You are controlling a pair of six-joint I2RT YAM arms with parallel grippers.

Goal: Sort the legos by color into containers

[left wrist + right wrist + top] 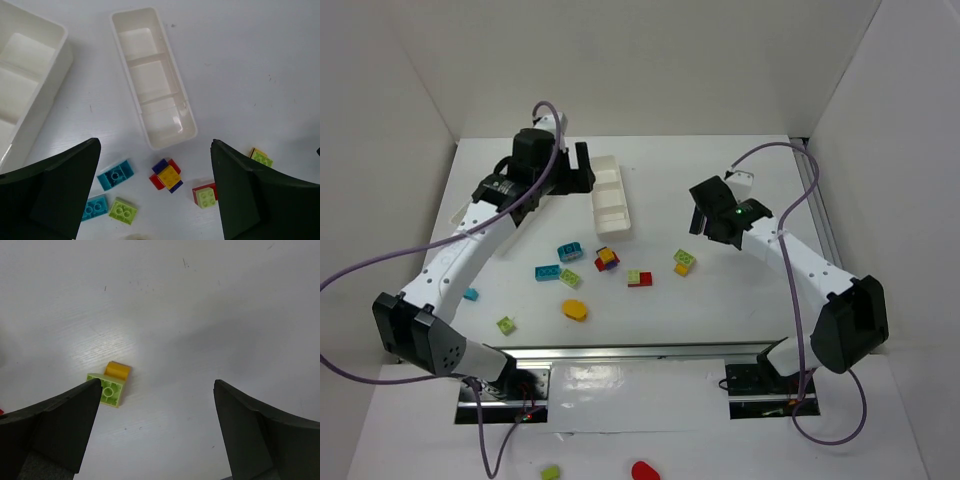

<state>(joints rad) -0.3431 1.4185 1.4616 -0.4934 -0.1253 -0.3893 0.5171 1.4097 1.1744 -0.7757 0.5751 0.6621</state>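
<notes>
Here, left tool (154,144) apart, narrow tray (150,80) just ahead, right tool (156,384) apart, green-orange lego (111,387) off-centre below.

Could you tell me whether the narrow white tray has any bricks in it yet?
Empty: the left wrist view shows all three compartments of the narrow tray bare white inside.

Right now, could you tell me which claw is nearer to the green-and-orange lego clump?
Right. The right claw is open just beyond the green-and-orange lego clump; the left claw is farther away, beside the narrow tray.
</notes>
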